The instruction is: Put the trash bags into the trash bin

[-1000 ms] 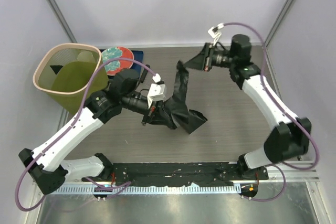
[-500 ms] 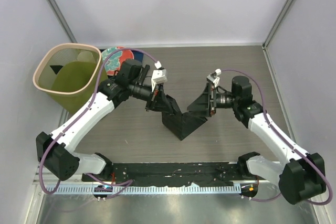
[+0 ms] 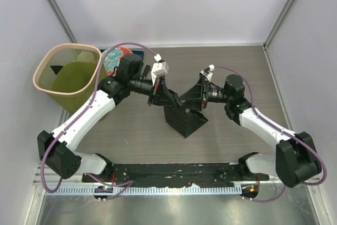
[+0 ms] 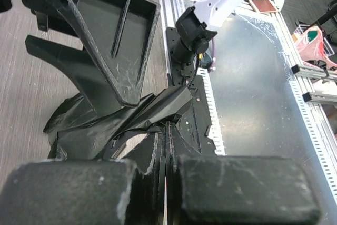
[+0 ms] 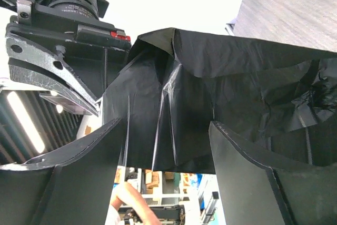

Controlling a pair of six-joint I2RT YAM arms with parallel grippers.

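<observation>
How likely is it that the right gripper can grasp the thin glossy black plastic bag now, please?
Probably yes: the open right gripper faces the bag, its film spanning the finger gap; nothing intervenes.

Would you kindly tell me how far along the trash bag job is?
Picking up is done: the trash bag is held above mid-table, outside the trash bin. In hand: left gripper pinches it, right gripper has jaws open around it. Left: carry it over and drop it in.

One bag [image 3: 184, 120], one bin [image 3: 67, 46], one plate [image 3: 115, 56].
</observation>
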